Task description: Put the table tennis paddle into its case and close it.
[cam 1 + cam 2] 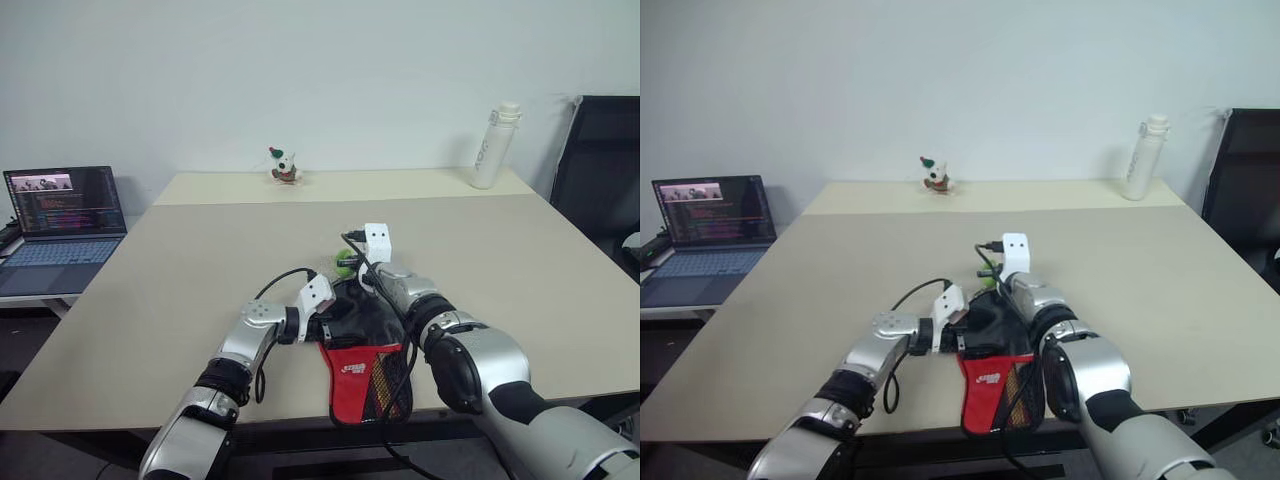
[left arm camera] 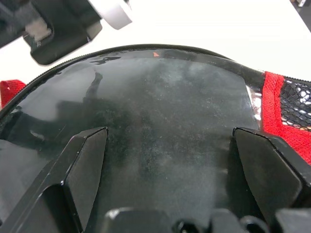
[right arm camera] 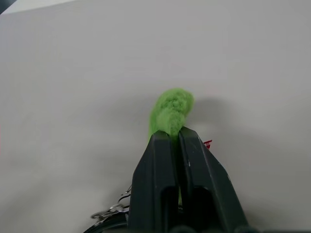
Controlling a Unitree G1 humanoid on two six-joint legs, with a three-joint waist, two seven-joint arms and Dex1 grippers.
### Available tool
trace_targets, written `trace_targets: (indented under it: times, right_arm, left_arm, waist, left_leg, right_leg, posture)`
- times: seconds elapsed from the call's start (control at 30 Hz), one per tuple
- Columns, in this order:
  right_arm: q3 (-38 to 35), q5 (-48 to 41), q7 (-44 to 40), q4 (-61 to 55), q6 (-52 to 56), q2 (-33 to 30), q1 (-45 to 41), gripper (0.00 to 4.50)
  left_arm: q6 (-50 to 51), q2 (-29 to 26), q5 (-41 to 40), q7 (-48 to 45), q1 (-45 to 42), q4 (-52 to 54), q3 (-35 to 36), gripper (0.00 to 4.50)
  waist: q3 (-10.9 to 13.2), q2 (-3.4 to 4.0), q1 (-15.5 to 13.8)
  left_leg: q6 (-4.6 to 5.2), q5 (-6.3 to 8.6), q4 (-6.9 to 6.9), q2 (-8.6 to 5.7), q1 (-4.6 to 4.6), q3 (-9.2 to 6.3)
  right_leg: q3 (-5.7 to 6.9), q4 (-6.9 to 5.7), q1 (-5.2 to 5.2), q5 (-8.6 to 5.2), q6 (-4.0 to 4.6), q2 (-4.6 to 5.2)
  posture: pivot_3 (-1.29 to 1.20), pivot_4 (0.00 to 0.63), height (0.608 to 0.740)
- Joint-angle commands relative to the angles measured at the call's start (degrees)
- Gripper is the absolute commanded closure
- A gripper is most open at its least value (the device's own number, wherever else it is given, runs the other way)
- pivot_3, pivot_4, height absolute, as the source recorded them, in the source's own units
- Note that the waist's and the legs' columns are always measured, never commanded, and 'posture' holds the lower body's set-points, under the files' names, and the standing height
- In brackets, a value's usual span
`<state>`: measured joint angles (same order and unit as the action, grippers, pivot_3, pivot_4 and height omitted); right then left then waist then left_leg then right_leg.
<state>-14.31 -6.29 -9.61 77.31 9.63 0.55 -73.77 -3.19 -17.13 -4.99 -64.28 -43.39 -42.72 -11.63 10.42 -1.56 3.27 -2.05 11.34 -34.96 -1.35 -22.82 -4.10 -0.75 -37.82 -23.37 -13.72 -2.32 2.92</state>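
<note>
The case lies near the table's front edge, its red-and-black mesh part toward me and its black round part farther away. My left gripper is at the left side of the black part. It is open, and its fingers stand wide apart against the black fabric. At the case's far end my right gripper is shut on the fuzzy green tag, which also shows in the head view. The table tennis paddle is hidden.
The beige table stretches far ahead. At its back edge stand a small figurine and a white bottle. An open laptop sits on a side desk at the left. A black chair stands at the right. A metal key ring hangs by the tag.
</note>
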Motion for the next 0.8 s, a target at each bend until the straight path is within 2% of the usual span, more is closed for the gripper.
trace_targets:
  times: [0.03,0.27,0.5,0.63,0.8]
  right_arm:
    - [0.28,0.82,1.04,-2.86,-2.75,-3.69,-1.77,4.46]
    - [1.24,2.22,1.94,-3.94,-3.73,-10.18,-0.30,4.46]
    - [2.60,2.61,-0.90,-8.69,-1.46,-15.95,3.39,4.46]
    - [3.02,2.04,-4.37,-22.16,6.58,-21.14,10.82,4.46]
    - [2.05,-1.14,-6.77,-54.12,26.63,-25.54,25.75,4.46]
  left_arm:
    - [-1.56,0.69,1.96,-0.07,-0.44,-3.79,-0.93,0.00]
    - [-3.18,1.81,2.21,0.04,-2.08,-7.66,-0.60,0.00]
    - [-4.06,2.83,2.59,0.31,-3.97,-10.70,0.06,0.00]
    - [-4.66,4.03,2.66,1.17,-5.23,-12.66,0.66,0.00]
    - [-5.58,5.15,2.91,2.57,-6.79,-15.15,1.12,0.00]
  waist:
    - [0.00,0.00,-0.08]
    - [0.00,0.00,-0.23]
    - [0.00,0.01,-0.90]
    - [0.01,0.02,-1.67]
    - [0.04,0.11,-1.95]
  left_leg:
    - [0.00,0.00,-0.01,0.00,0.00,0.00]
    - [0.01,-0.01,-0.01,-0.03,0.03,0.00]
    - [0.02,-0.01,-0.05,-0.05,0.02,-0.01]
    - [0.02,-0.01,-0.08,-0.06,-0.02,-0.05]
    - [0.02,-0.01,-0.11,-0.06,-0.14,-0.14]
  right_leg:
    - [0.01,0.00,0.01,0.00,0.00,0.00]
    - [0.00,0.00,0.06,-0.11,-0.19,0.02]
    - [0.01,0.02,0.11,-0.13,-0.24,0.08]
    - [0.06,0.05,0.11,-0.14,-0.28,0.11]
    - [0.13,0.11,0.11,-0.16,-0.34,0.20]
  posture:
    - [0.00,0.150,0.740]
    - [0.00,0.150,0.740]
    - [0.00,0.150,0.740]
    - [0.00,0.150,0.740]
    - [0.00,0.150,0.740]
